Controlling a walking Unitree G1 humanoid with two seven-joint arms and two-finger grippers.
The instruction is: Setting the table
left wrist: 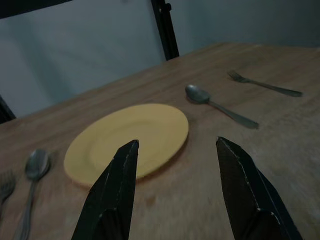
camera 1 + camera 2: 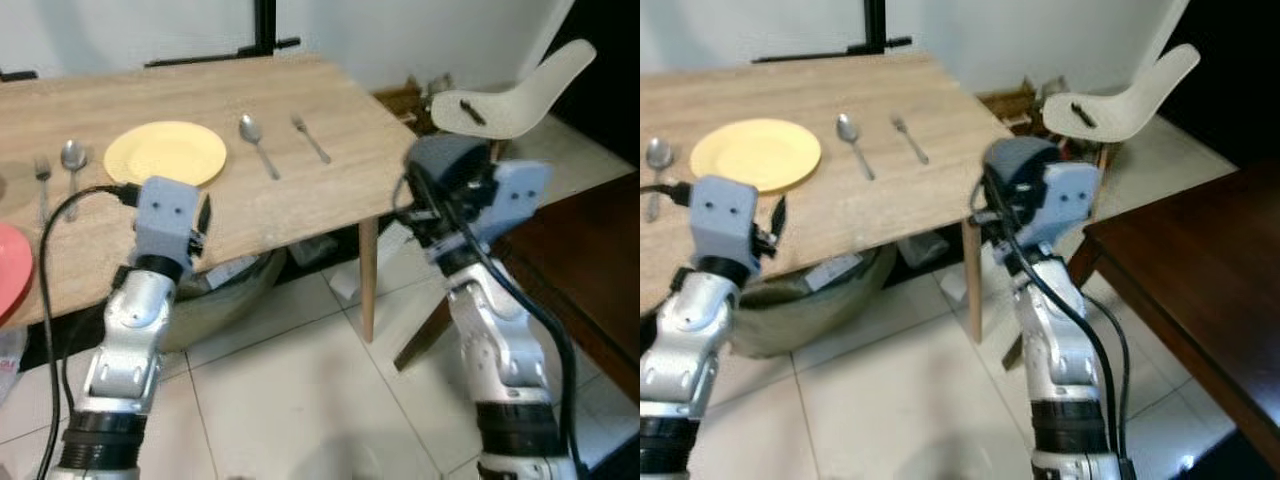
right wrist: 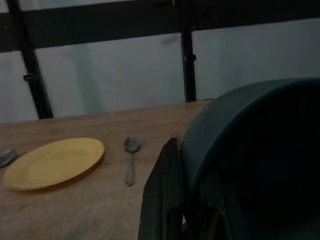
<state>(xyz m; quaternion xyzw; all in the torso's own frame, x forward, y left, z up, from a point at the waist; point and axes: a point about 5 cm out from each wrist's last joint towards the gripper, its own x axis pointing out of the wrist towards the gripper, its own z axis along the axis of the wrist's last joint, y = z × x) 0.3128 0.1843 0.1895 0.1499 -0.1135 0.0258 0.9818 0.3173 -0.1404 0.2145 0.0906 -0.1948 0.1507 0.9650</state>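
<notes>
In the left eye view, the wooden desk (image 2: pixel 290 100) is carrying a yellow plate (image 2: pixel 165 152), with a spoon (image 2: pixel 258 143) and a fork (image 2: pixel 311 138) lying apart to its right and a second spoon (image 2: pixel 73 160) and second fork (image 2: pixel 42 180) to its left; the edge of a red plate (image 2: pixel 12 265) is showing at the near left. The left hand (image 2: pixel 203 222) is hovering at the desk's near edge, just short of the yellow plate. The right arm is standing off the desk's corner, carrying something dark blue; a white chair (image 2: pixel 520 95) is sitting beyond it.

In the right eye view, the same layout is repeating, and a dark brown table (image 2: pixel 1200 290) is lying to the robot's right. The right hand's fingers are hidden behind its wrist housing here.

In the left wrist view, the left hand (image 1: pixel 177 170) is released, its two black fingers (image 1: pixel 117 190) spread wide and empty, with the yellow plate lying just beyond them on the desk.

In the right wrist view, the right hand (image 3: pixel 200 200) is grasping a dark blue bowl (image 3: pixel 255 150) by its rim, one finger pressed on the outside wall. The bowl is riding in the air, near the desk's edge, with the spoon and yellow plate well beyond it. It looks stiff and smooth, probably ceramic or hard plastic, so likely breakable and slippery; the rim pinch seems the sensible hold, kept level while setting down.
</notes>
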